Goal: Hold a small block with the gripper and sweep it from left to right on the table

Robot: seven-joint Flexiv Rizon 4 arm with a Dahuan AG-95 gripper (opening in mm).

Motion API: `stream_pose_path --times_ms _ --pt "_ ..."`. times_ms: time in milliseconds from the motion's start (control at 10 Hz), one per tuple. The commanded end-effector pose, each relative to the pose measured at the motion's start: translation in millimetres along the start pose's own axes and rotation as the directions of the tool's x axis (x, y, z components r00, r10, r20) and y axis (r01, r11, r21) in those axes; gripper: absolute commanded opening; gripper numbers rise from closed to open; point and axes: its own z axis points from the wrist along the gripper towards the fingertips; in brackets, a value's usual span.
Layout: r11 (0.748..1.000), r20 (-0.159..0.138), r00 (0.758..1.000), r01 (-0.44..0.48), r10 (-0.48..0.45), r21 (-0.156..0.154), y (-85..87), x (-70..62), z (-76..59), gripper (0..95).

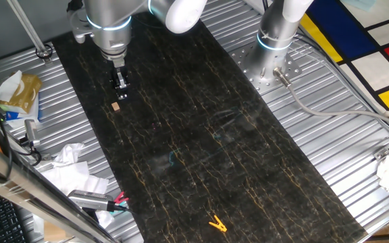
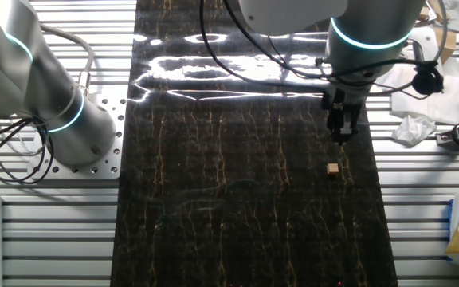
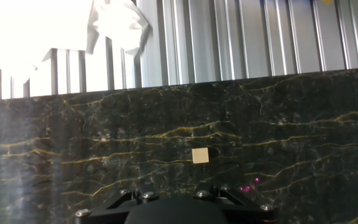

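While the gripper hangs over the table at the end of its silver-grey arm, its black fingers point down and carry nothing; they look close together, though none of the views is sharp enough to say for certain how wide they stand. In the hand view only the black rounded base of the hand with its small screw heads and parts of the two fingers show along the bottom edge.

The small block lies flat on the table, apart from the fingertips and well below them, near the slab's edge. It is a tiny cube of pale tan wood with a plain, square, matt face, far smaller than the hand.

The table is a long, near-black, polished slab with thin gold-orange veins like marble, and it glares white under the light. Ribbed silver metal lies around it. A yellow clip rests at the end of the slab away from the gripper, and crumpled white paper sits on the ribs.
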Motion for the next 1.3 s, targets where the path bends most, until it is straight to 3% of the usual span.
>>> stream_pose_path --times_ms 100,1300 --pt "1.0 0.0 1.0 0.001 -0.001 0.001 -0.7 -3.4 2.2 38.0" --pt "1.0 0.0 1.0 0.005 -0.005 0.002 -7.5 -11.4 9.8 38.0"
